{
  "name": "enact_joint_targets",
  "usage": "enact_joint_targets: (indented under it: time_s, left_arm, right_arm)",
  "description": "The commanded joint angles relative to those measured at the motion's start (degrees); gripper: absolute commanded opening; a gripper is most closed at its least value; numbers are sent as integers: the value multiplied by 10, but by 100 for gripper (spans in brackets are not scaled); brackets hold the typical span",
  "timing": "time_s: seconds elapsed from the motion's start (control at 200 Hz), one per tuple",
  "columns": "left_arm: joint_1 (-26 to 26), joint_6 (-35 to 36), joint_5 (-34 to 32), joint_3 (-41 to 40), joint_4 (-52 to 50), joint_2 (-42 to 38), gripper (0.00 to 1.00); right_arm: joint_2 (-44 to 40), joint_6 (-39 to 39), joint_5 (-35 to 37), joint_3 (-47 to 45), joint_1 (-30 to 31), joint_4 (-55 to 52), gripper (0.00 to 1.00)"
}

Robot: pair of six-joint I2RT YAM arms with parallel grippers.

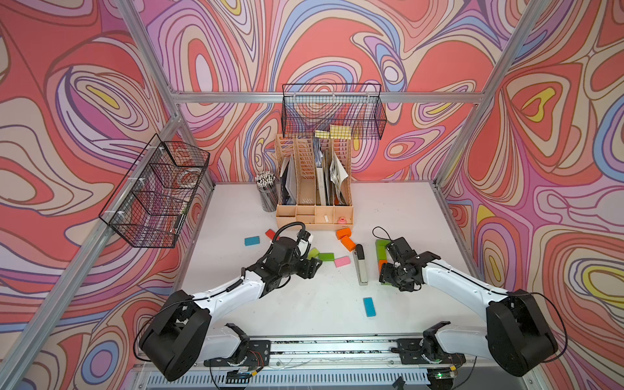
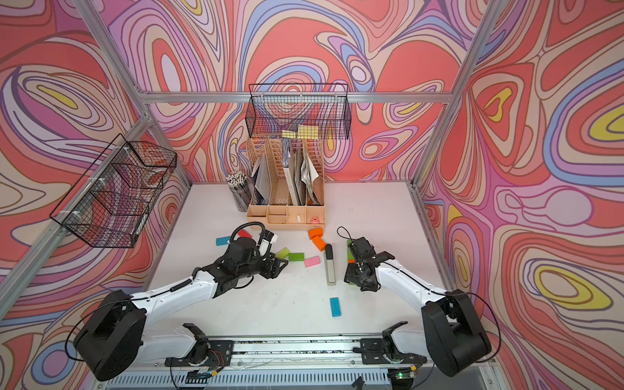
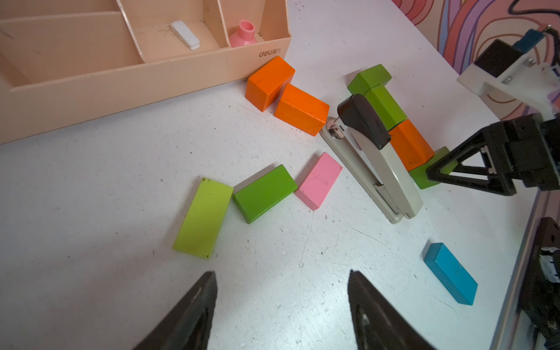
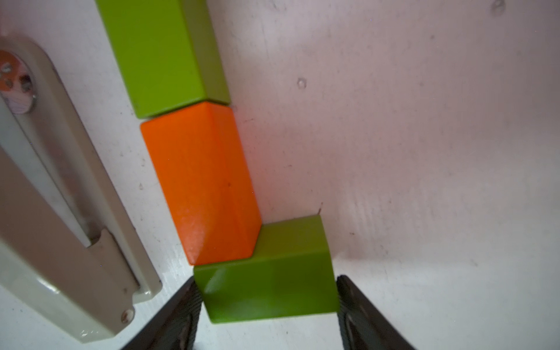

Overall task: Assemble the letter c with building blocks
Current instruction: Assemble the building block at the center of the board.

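Building blocks (image 1: 326, 256) are shown spread over the white tabletop (image 1: 304, 320). Nearest the robot base, the near blue block (image 1: 369, 306) lies flat and alone. The left hand (image 3: 281, 272) is held over bare tabletop with its fingers apart and nothing between them. The right hand (image 4: 266, 279) is closed on the near green block (image 4: 272, 266), one finger against each short end, while the block rests on the tabletop. This block forms the near arm of the letter c (image 1: 381, 251), which is placed on the robot's right. Its corner touches the spine orange block (image 4: 200, 181), which is followed end to end by the spine green block (image 4: 160, 54) and then the far green block (image 3: 369, 77), set crosswise. Both arms point away from the stapler (image 3: 381, 169), which lies just beside the spine without touching it. Towards the middle, the lime block (image 3: 203, 218), loose green block (image 3: 265, 194) and pink block (image 3: 319, 180) are laid flat in a rough row. Farther off, two loose orange blocks (image 3: 268, 86) touch each other beside the desk organiser (image 1: 314, 216). The far blue block (image 1: 252, 240) and red block (image 1: 270, 233) lie to the far left.
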Motion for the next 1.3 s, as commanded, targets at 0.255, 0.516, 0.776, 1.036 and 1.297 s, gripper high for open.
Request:
enact_joint_targets:
  time_s: [0.255,0.516,0.776,1.036,1.297]
  left_arm:
    - [-3,12,-11,-2,7,-2,71]
    - [-3,9,-14,-1,8,-1,71]
    - [-2,-50,-102,14,-29,-18,68]
    - [-2,-110,-205,75,-151,13,80]
    - [5,-72,-206,128,-180,77,89]
  right_arm:
    - [-19,-3,13,14,2,-17,87]
    - [-87,-42,-27,56,2,-24,89]
    - [-52,-114,-104,136,2,12,77]
    - [-4,-144,-126,177,2,67,78]
    - [39,-151,-158,189,2,114,86]
